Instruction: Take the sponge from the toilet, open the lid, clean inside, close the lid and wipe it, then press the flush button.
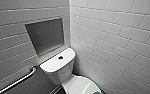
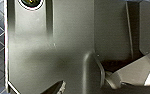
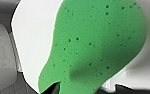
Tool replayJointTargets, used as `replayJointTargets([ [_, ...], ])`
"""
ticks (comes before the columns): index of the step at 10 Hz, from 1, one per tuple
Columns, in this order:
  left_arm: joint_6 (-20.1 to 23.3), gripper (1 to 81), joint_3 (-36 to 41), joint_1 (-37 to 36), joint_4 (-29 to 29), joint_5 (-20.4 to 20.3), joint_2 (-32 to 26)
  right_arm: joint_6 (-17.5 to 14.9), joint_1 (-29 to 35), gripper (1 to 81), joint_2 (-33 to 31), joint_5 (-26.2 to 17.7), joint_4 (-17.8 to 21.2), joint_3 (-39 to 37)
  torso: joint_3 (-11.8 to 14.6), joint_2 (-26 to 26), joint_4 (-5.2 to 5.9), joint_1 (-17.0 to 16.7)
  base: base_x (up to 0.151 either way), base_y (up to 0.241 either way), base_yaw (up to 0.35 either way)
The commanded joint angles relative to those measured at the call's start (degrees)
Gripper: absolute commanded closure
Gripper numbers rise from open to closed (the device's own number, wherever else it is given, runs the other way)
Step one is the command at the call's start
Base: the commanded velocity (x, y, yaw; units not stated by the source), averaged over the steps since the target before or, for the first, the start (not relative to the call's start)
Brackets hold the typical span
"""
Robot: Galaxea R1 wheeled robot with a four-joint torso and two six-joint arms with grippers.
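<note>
Sponge is lying on the lid of the toilet, at the end farthest from the flush button. The right pincer is hanging close to it, and I cannot tell its grip.

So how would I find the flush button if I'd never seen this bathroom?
Look to the corner of the white tiled walls, where the white glossy ceramic toilet stands below a square grey recess. On its flat rectangular tank top sits the small dark round flush button, in the centre. It is the only dark spot on that white surface.
</note>
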Motion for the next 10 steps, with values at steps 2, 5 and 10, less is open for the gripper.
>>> replayJointTargets([
  [2,-0.08,1.0,-0.42,-0.02,-0.19,4.13,0.33,0.21,7.30,1.0,-0.30,-3.37,1.33,-0.03,0.00,0.00,0.00,0.00,0.000,0.000,0.000],
  [5,-0.17,1.0,-0.59,0.06,-0.19,4.38,0.24,0.12,7.04,1.0,1.03,-3.54,0.89,-4.08,0.00,0.00,0.00,0.00,0.000,0.000,0.000],
  [10,-0.26,1.0,-0.68,-0.02,-0.19,4.65,-0.02,-0.58,7.30,1.0,5.07,-3.01,0.63,-9.09,-6.07,-0.02,0.00,0.00,0.000,0.000,0.000],
])
